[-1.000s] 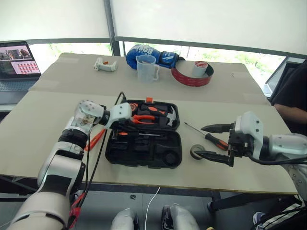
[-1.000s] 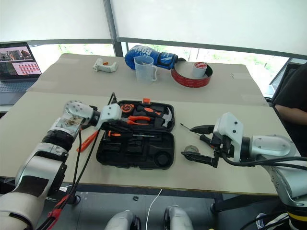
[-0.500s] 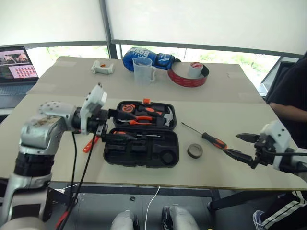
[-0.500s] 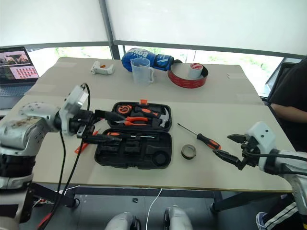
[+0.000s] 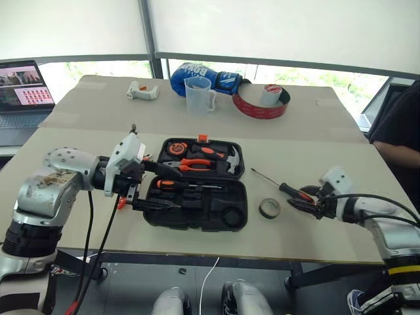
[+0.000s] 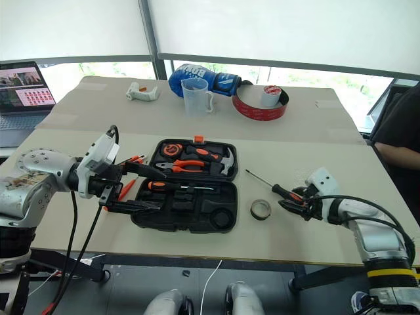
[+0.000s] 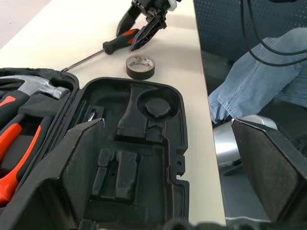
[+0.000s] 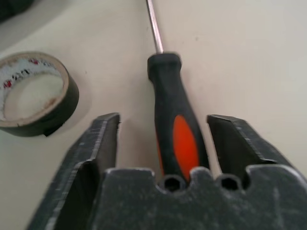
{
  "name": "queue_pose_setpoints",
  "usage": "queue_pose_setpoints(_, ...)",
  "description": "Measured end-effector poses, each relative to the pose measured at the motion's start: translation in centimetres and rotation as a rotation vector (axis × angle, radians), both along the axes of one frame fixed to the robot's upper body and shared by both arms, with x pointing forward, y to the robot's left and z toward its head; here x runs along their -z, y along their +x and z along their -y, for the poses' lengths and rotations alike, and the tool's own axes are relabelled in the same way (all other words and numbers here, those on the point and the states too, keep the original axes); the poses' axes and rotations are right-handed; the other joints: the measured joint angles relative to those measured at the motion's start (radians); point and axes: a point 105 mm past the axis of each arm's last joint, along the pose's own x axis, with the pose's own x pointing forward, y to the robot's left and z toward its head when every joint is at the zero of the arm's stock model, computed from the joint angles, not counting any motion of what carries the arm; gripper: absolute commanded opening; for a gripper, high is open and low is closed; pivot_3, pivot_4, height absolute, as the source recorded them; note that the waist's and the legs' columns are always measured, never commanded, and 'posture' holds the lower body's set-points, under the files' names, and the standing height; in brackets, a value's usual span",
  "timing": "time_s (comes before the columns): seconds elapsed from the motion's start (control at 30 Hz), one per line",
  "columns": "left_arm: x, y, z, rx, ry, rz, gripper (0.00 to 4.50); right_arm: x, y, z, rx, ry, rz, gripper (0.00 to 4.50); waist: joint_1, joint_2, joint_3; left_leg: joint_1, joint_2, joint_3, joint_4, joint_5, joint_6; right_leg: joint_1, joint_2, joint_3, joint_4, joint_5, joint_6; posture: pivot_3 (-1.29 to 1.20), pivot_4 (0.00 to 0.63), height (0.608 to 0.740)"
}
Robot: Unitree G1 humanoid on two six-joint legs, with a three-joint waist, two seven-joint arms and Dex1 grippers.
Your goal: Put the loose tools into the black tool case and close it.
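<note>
Orange and black, the screwdriver (image 8: 175,134) on the right of the table lies flat on the bare tabletop (image 5: 328,157), its thin shaft running to the far left and its handle sitting between the two fingers of the right gripper (image 8: 163,143). Those jaws straddle the handle with a gap on each side; nothing is clamped yet. I judge the step in hand to be picking up this screwdriver, and to do it well the fingers should close square across the thick part of the handle, low enough to the table that it does not roll out. The small dark tape roll (image 5: 268,208) rests just beside it to the left, apart from the handle, so the closing should not nudge it.

The black tool case (image 5: 197,190) lies open in the middle, lid half on the far side with the pliers (image 5: 197,163) and hammer (image 5: 226,159) seated. A black-and-orange screwdriver (image 6: 172,186) already lies along the near half's top slot. The left gripper (image 6: 134,188) hangs at the case's left edge with its jaws spread wide and nothing in them. Something slim and orange (image 6: 129,186) lies on the table under that arm, but I can't tell which tool it is.
</note>
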Motion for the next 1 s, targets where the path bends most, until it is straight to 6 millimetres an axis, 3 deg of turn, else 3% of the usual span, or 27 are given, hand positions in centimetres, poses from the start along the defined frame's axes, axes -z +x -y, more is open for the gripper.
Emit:
queue_pose_setpoints(0.1,0.2,0.0,-0.2,-0.007,0.010,-0.001,4.50,-0.1,0.0,0.2,0.005,-0.001,0.012,1.11,0.000,0.000,0.000,0.000,0.000,0.000,0.000,0.000,0.000,0.000,0.000,0.000,0.000,0.000,0.000,0.00,0.150,0.714)
queue_pose_setpoints(0.27,0.9,-0.2,-1.1,-0.045,0.036,-0.025,4.50,-0.6,-0.2,0.9,0.006,0.002,0.024,1.06,-0.003,0.003,0.002,0.000,0.000,0.000,0.000,0.000,0.000,0.000,0.000,0.000,0.000,0.000,0.000,0.00,0.150,0.714)
queue_pose_setpoints(0.33,1.5,-0.6,-2.2,-0.077,0.067,-0.051,4.50,-2.9,0.3,0.2,-0.046,0.023,0.074,1.06,-0.014,0.007,0.004,0.000,0.001,0.001,0.000,0.000,0.000,-0.001,0.000,0.002,0.001,0.000,0.000,0.00,0.150,0.714)
queue_pose_setpoints(0.47,1.9,-1.3,-3.4,-0.113,0.095,-0.070,4.50,-9.0,0.6,-4.0,-0.272,0.038,0.222,1.06,-0.021,0.010,0.006,0.002,0.002,0.000,-0.003,0.001,-0.002,-0.001,0.001,0.002,0.001,0.000,0.000,0.00,0.150,0.714)
queue_pose_setpoints(0.53,2.1,-1.8,-4.2,-0.138,0.105,-0.079,4.50,-10.5,0.2,-7.2,-0.433,0.017,0.242,1.06,-0.023,0.010,0.006,0.004,0.002,0.001,-0.006,0.001,-0.003,-0.002,0.001,0.002,0.001,-0.001,-0.001,0.00,0.150,0.714)
queue_pose_setpoints(0.57,2.2,-2.0,-4.6,-0.153,0.105,-0.080,4.50,-10.8,-0.5,-9.9,-0.566,-0.001,0.244,1.06,-0.022,0.010,0.006,0.004,0.001,0.001,-0.008,0.002,-0.003,-0.002,0.001,0.001,0.001,-0.001,-0.001,0.00,0.150,0.714)
queue_pose_setpoints(0.67,2.1,-2.3,-4.5,-0.160,0.103,-0.067,4.50,-9.0,-1.5,-14.6,-0.785,-0.077,0.199,1.06,-0.013,0.011,0.007,0.003,0.001,0.001,-0.009,0.002,-0.004,-0.002,0.000,-0.001,0.001,-0.002,-0.003,0.00,0.150,0.714)
queue_pose_setpoints(0.73,1.9,-2.2,-4.6,-0.183,0.099,-0.054,4.50,-7.3,-1.1,-16.8,-0.848,-0.162,0.162,1.06,-0.007,0.011,0.007,0.001,0.000,0.002,-0.008,0.002,-0.004,-0.004,0.000,-0.001,0.001,-0.002,-0.003,0.00,0.150,0.714)
queue_pose_setpoints(0.83,1.5,-2.0,-4.8,-0.218,0.095,-0.030,4.50,-6.3,0.4,-18.9,-0.843,-0.269,0.163,1.06,-0.006,0.011,0.007,-0.008,-0.001,0.002,-0.004,0.002,-0.004,-0.011,-0.001,-0.002,0.003,-0.001,-0.003,0.00,0.150,0.714)
queue_pose_setpoints(1.0,1.8,-2.2,-5.4,-0.256,0.100,-0.041,4.50,-6.2,0.7,-19.2,-0.830,-0.295,0.161,1.06,-0.005,0.011,0.007,-0.015,0.000,0.002,0.001,0.002,-0.003,-0.016,0.000,-0.005,0.003,0.003,-0.010,0.00,0.150,0.714)
